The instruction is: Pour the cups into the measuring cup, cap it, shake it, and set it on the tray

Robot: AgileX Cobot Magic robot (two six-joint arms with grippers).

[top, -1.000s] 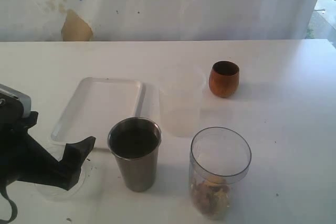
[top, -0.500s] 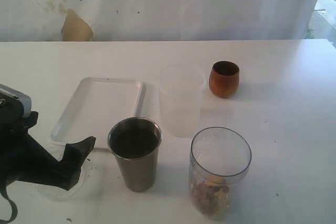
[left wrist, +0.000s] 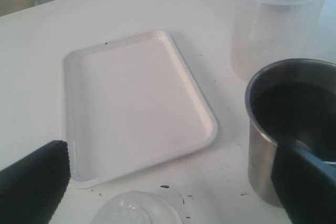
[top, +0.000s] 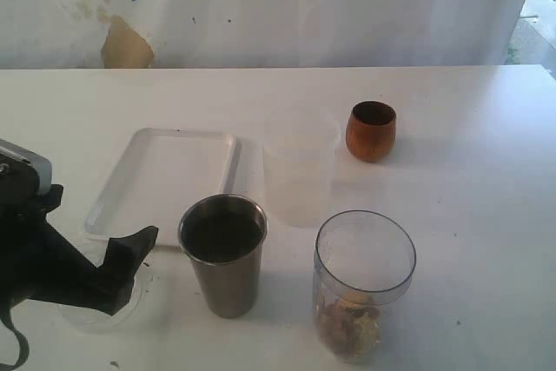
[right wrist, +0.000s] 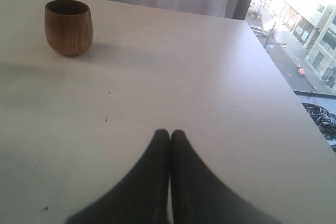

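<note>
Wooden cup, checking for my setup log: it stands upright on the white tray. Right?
Not quite. The wooden cup does stand upright, but on the table, not on the tray. The exterior view shows it well to the right of the tray, with the frosted cup between them.

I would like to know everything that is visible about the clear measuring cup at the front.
The measuring cup is a clear cylinder, apparently plastic, standing upright on the white table with its wide mouth open and uncapped. Brown and yellowish bits lie in its bottom; above them it looks empty. It stands right of the steel tumbler, apart from it, in front of the frosted cup. Nothing else touches it.
</note>
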